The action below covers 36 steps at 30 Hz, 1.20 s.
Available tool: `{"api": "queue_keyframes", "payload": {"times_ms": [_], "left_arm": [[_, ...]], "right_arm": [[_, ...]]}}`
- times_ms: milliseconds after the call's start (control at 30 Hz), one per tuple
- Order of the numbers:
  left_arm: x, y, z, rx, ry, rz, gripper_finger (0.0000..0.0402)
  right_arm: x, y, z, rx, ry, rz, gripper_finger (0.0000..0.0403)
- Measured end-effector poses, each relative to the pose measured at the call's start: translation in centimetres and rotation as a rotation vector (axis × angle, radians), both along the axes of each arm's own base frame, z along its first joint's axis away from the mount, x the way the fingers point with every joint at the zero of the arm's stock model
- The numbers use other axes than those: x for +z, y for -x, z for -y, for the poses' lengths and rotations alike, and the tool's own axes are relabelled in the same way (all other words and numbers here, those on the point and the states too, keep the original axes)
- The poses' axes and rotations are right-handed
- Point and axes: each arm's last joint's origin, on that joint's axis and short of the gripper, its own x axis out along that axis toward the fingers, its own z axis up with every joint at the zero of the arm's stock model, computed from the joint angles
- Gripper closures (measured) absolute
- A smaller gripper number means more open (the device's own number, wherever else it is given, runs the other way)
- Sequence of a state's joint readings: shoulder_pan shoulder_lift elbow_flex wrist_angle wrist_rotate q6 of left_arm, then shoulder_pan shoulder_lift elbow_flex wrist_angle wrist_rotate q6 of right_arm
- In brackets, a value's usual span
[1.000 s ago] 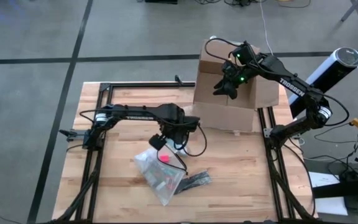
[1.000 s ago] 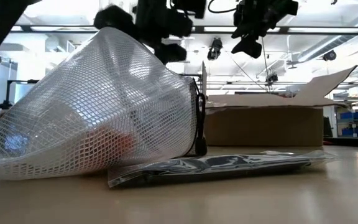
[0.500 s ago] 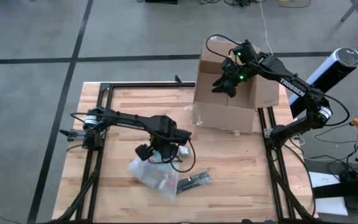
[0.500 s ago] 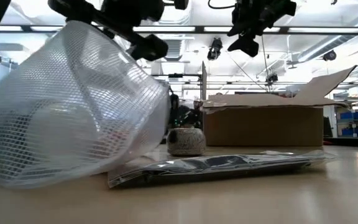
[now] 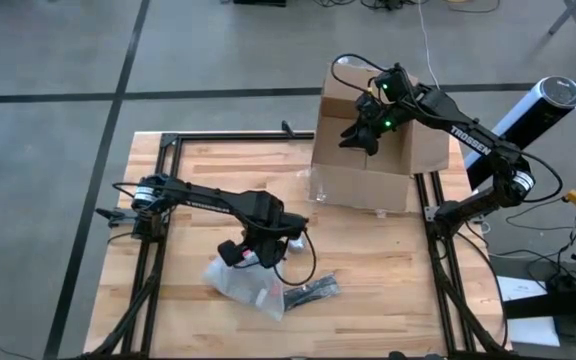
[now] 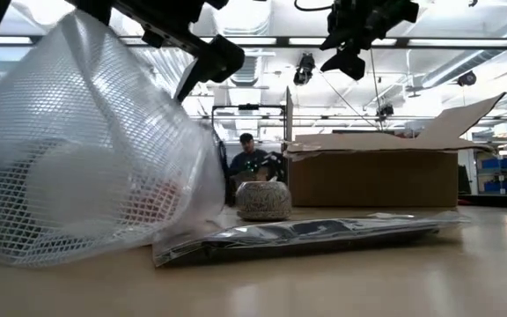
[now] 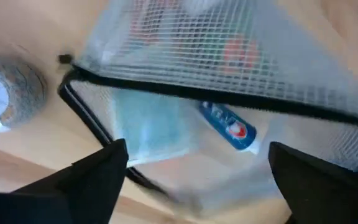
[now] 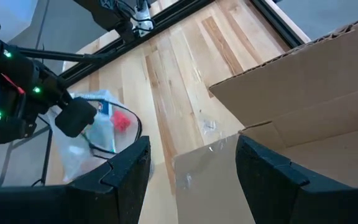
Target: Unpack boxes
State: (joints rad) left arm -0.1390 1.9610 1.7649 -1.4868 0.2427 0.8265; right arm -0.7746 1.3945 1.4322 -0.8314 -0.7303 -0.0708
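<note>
At lower centre-left, the left gripper [image 5: 251, 247] stood spread just above the mesh pouch [image 5: 248, 285], already unpacked onto the table [image 5: 388, 270]. At upper right, the right gripper [image 5: 363, 135] hovered parted and empty over the opened box [image 5: 363, 180], so unpacking seemed partly done.

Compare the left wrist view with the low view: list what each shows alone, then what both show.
Left wrist only: a blue-and-white tube and a pale blue packet inside the mesh pouch.
Low only: the cardboard box, a flat dark bag on the table, the right tool high above, and a person far behind.
Both: the mesh pouch and the small round roll.
</note>
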Motion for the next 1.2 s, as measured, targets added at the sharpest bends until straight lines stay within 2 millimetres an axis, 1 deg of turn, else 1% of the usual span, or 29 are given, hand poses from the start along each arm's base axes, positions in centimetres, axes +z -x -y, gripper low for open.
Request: {"api": "queue_keyframes", "payload": {"times_ms": [133, 233, 367, 467, 567, 667, 733, 833, 900, 1033, 1100, 1167, 1200], "left_arm": [[0.0, 0.0, 0.1, 0.002, 0.012, 0.001, 0.0021], [0.0, 0.0, 0.1, 0.015, 0.004, 0.0, 0.0021], [0.0, -0.1, -0.5, 0.083, -0.065, -0.001, 0.0029], [0.0, -0.3, -1.6, 0.185, -0.116, -0.007, 0.0036], [0.0, -0.4, -2.8, 0.311, -0.131, -0.024, 0.0042], [0.4, -0.5, -4.3, 0.455, -0.133, -0.02, 0.0047], [1.4, -0.2, -5.2, 0.542, -0.125, 0.021, 0.0048], [4.0, 0.5, -6.3, 0.669, -0.088, 0.15, 0.0048], [5.9, 1.1, -6.6, 0.742, -0.047, 0.26, 0.0048], [9.2, 3.1, -6.9, 0.854, 0.002, 0.5, 0.0048], [9.8, 4.2, -6.9, 0.911, 0.028, 0.572, 0.0048], [9.6, 5.3, -6.8, 0.983, 0.066, 0.608, 0.0048], [9.2, 5.8, -6.8, 1.019, 0.081, 0.605, 0.0048]], "right_arm": [[0.0, 0.0, 0.0, 0.0, 0.0, 0.0, 0.0195], [0.0, 0.0, 0.0, -0.001, 0.001, 0.0, 0.0194], [0.0, -0.1, -0.1, -0.001, -0.015, -0.004, 0.0194], [-0.2, -0.5, -1.0, 0.052, -0.009, -0.022, 0.0195], [-0.9, -1.7, -2.7, 0.153, 0.008, -0.036, 0.0195], [-2.0, -2.9, -4.5, 0.252, 0.02, -0.053, 0.0195], [-2.6, -3.7, -5.4, 0.294, 0.03, -0.043, 0.0195], [-4.0, -4.6, -6.6, 0.316, -0.002, -0.045, 0.0195], [-5.2, -5.1, -7.3, 0.338, -0.009, -0.04, 0.0197], [-8.4, -6.4, -9.1, 0.361, -0.023, 0.004, 0.0206], [-10.0, -6.9, -10.2, 0.354, -0.018, 0.029, 0.0213], [-11.4, -7.2, -11.2, 0.344, 0.008, 0.042, 0.0221], [-11.9, -7.3, -11.7, 0.34, 0.03, 0.045, 0.0224]]}}
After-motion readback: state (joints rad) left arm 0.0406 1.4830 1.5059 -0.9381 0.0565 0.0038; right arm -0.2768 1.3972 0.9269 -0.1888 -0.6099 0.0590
